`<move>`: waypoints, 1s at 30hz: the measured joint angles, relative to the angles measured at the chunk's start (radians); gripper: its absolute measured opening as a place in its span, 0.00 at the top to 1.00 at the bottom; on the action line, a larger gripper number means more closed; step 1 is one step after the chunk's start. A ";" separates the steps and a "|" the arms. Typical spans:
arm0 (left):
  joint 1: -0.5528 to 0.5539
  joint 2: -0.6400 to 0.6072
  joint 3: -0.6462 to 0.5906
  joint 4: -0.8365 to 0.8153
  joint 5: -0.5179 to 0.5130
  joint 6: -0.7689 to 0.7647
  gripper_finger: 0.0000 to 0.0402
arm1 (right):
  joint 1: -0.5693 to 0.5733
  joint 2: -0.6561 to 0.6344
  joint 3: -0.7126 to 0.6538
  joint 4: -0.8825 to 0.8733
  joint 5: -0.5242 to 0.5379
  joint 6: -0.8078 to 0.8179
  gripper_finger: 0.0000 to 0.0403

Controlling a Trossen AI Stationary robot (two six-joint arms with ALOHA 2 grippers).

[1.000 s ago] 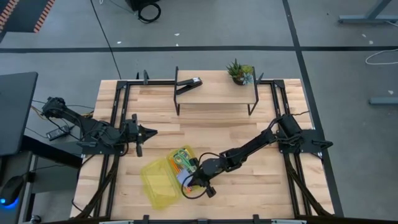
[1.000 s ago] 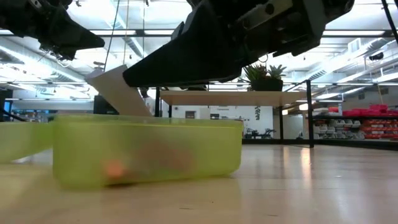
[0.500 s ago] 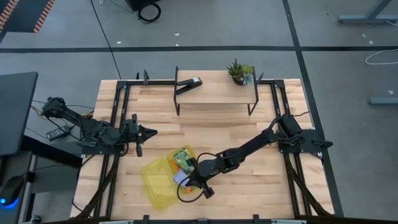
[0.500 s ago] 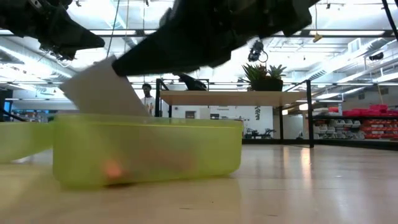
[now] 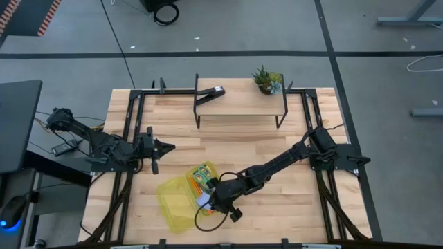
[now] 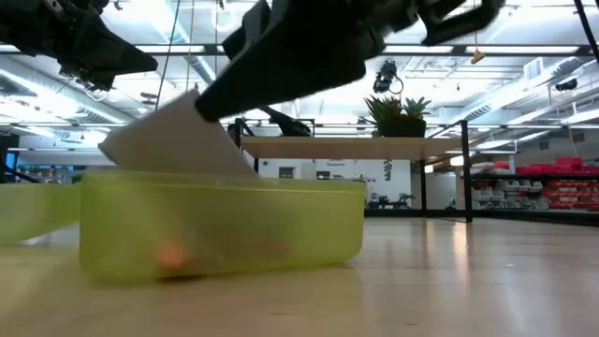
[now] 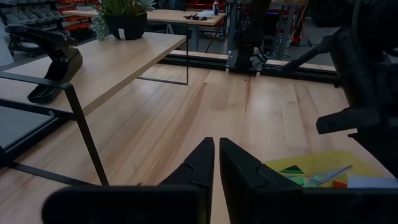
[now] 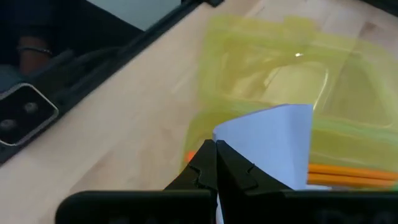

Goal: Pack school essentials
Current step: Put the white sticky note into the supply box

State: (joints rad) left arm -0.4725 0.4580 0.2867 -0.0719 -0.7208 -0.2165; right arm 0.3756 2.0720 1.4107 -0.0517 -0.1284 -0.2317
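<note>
The yellow-green box stands open near the table's near edge, its lid lying flat beside it. An orange pencil and green-handled scissors lie inside the box. My right gripper is over the box's near side, shut on the pale blue square notepad. In the low view the notepad tilts just above the box's rim. My left gripper waits shut at the table's left, above the wood. The pen and eraser do not show. My right gripper pinches a corner of the notepad between its two fingers, slanting down from the table's right. The notepad is tilted over the open box. Whether its lower edge touches the box, I cannot tell.
A low wooden shelf stands at the far edge, with a black stapler and a small potted plant on it. Bare wood lies between the shelf and the box. A black cable loop lies near the right gripper.
My right gripper has turned a little above the box, holding the notepad. The notepad has turned about in the hold and now shows more of its face over the box's rim.
</note>
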 joint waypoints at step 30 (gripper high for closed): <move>0.000 0.000 0.000 -0.001 0.000 0.000 0.90 | 0.005 0.028 -0.068 0.056 0.084 -0.370 0.99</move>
State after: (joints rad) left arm -0.4728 0.4580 0.2867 -0.0726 -0.7208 -0.2165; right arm 0.3801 2.1001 1.3425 0.0048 -0.0446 -0.6021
